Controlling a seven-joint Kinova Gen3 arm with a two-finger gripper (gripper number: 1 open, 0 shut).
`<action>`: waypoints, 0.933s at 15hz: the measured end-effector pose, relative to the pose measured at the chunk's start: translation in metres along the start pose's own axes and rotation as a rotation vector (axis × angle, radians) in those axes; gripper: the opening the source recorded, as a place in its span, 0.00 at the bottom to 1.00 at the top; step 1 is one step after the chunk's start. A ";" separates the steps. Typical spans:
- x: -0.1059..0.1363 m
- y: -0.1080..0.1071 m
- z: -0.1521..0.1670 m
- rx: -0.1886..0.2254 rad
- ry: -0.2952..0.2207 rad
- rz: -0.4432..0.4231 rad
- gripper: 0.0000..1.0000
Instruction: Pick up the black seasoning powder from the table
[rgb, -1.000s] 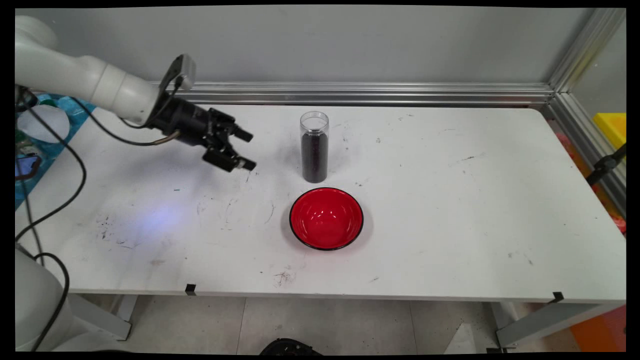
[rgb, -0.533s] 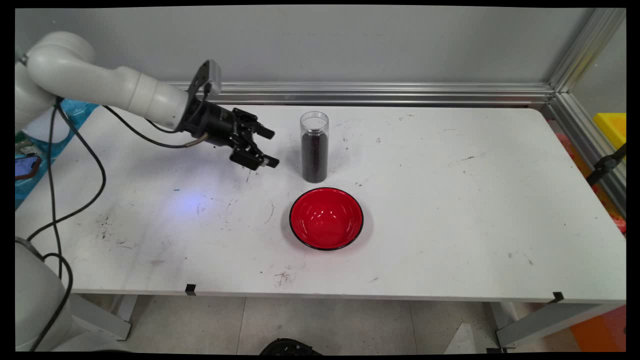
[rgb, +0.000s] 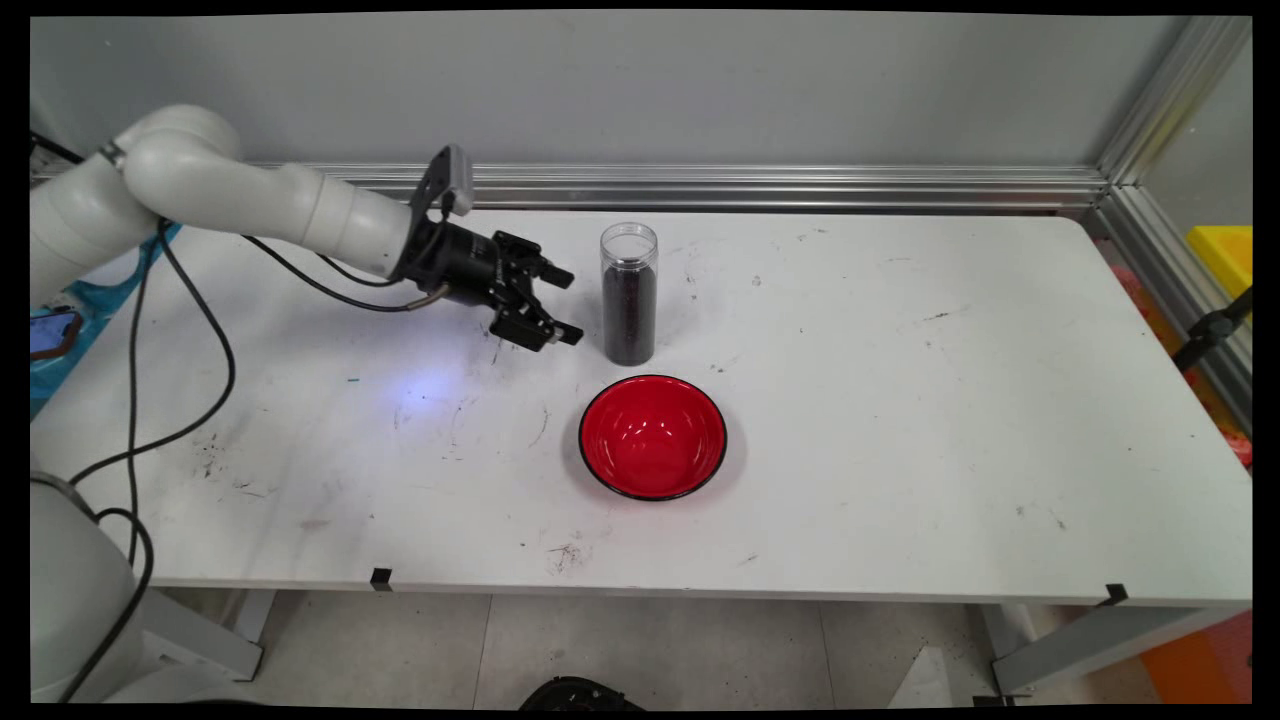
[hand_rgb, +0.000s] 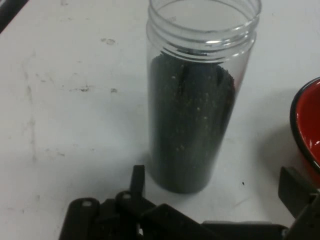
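Jar: a clear, lidless cylinder standing upright on the table, filled most of the way with dark grains; the top band below its threaded mouth is empty.
Bowl: a red bowl with a black rim, nearest the table's front edge, just in front of the jar and apart from it; nothing shows inside it.
Gripper: the black gripper slants steeply downward, low over the table, pointing at the jar's lower half from the left.
Jaws: spread wide, holding nothing; in the hand view the jar stands centred between the two fingers, which do not appear to touch it, though the fingertips are partly cut off.
Table: white top, scuffed with dark marks.
Wall: grey, with an aluminium rail along the table's far edge.
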 end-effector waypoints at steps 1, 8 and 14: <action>-0.002 -0.001 0.004 -0.004 0.005 0.003 1.00; -0.009 -0.009 0.030 -0.023 0.024 0.010 1.00; -0.015 -0.013 0.052 -0.031 0.033 0.008 1.00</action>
